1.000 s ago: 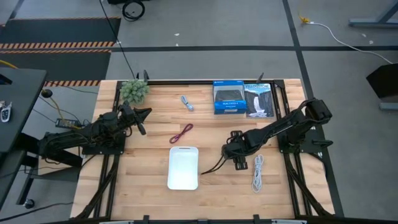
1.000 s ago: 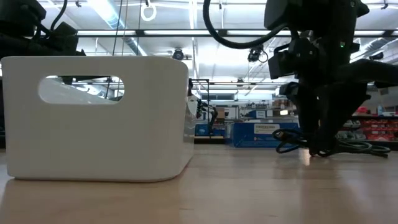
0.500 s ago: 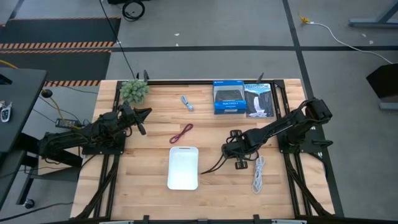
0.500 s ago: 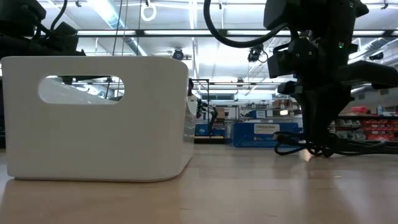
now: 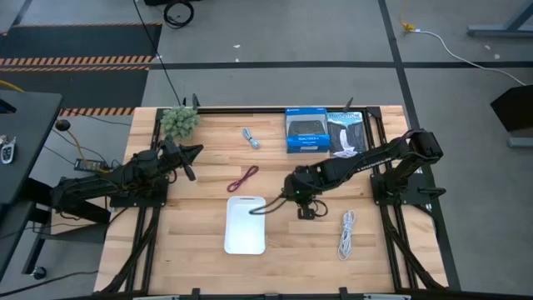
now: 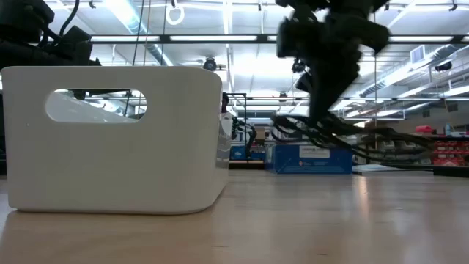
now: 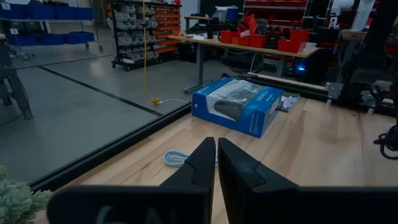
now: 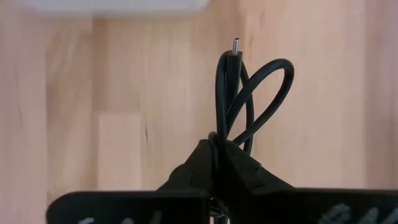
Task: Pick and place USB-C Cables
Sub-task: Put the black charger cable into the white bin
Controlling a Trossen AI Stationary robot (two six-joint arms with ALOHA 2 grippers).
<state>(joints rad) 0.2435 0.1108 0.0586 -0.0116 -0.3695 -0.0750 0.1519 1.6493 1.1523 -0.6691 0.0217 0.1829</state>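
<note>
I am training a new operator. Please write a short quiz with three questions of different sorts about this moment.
1. True or false: the right gripper holds the black cable.
2. Which cable lies nearest the blue box? A maroon cable B white cable C blue-grey cable
3. Fill in: the left gripper's jaws are ____.

Key: 1 true; 2 C; 3 shut.

The black cable (image 5: 268, 205) hangs looped from the right tool (image 5: 293, 197); white cable (image 5: 345, 232), maroon cable (image 5: 243, 178) and blue-grey cable (image 5: 250, 137) lie apart from it.
</note>
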